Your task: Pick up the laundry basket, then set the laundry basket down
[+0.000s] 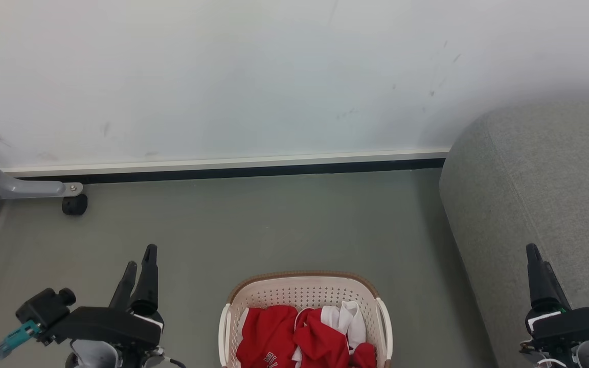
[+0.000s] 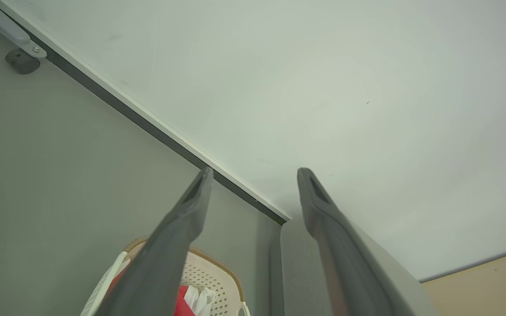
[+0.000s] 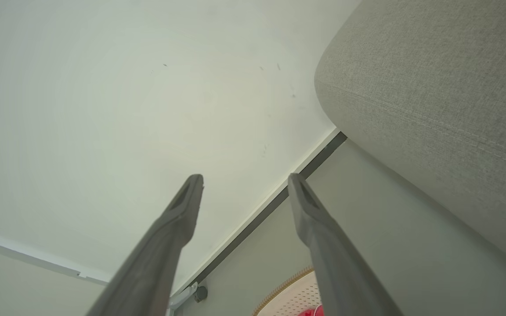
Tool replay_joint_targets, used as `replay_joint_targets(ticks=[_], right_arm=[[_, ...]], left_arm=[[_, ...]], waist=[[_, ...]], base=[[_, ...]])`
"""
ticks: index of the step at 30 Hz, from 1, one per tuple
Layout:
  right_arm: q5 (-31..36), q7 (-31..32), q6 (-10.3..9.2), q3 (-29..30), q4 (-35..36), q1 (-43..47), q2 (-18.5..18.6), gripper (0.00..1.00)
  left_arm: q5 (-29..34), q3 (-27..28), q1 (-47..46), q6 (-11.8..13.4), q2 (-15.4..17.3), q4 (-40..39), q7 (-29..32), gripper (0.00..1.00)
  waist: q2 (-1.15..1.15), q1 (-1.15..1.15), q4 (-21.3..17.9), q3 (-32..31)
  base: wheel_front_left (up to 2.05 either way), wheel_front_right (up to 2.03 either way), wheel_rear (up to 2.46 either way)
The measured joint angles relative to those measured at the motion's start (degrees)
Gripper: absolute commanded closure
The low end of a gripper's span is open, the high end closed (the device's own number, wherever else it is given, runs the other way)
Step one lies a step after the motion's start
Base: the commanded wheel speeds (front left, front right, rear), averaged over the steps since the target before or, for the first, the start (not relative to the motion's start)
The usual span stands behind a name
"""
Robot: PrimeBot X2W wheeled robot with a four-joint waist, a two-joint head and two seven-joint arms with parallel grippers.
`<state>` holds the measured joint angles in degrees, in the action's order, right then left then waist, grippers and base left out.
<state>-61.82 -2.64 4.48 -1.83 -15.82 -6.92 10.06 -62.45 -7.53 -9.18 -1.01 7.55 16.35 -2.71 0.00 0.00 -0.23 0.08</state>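
- The left tool (image 1: pixel 141 258) at 8 o'clock and the right tool (image 1: pixel 534 254) at 4 o'clock are both open and hold nothing.
- The laundry basket (image 1: pixel 302 292) sits on the floor (image 1: pixel 274 225) at 6 o'clock, between them.
- I think they are spread wide so each can take one side handle (image 1: pixel 224 327).

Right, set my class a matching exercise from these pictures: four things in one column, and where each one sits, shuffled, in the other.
1 laundry basket
2 red clothes
3 grey sofa
4 black caster wheel

A at the foot of the wall, far left
B on the floor, bottom centre of the head view
C along the right side
D inside the basket

Pairs: 1-B, 2-D, 3-C, 4-A
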Motion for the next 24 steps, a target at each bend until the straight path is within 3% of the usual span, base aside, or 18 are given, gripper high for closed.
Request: replay_joint_targets(ticks=[14,24], right_arm=[[15.0,-3.0,-1.98,-6.2,0.5,-1.9,3.4,0.00],[22.3,-4.8,-2.97,-9.1,-0.5,-2.0,4.7,0.00]], left_arm=[[13.7,-3.8,-1.1,2.2,1.4,-0.6,-3.0,0.00],[21.0,-4.5,-1.1,3.6,1.4,0.3,-4.8,0.00]], waist=[[0.00,0.00,-0.1,0.1],[0.01,0.00,-0.2,0.1]], base=[[0.00,0.00,0.00],[0.00,0.00,0.00]])
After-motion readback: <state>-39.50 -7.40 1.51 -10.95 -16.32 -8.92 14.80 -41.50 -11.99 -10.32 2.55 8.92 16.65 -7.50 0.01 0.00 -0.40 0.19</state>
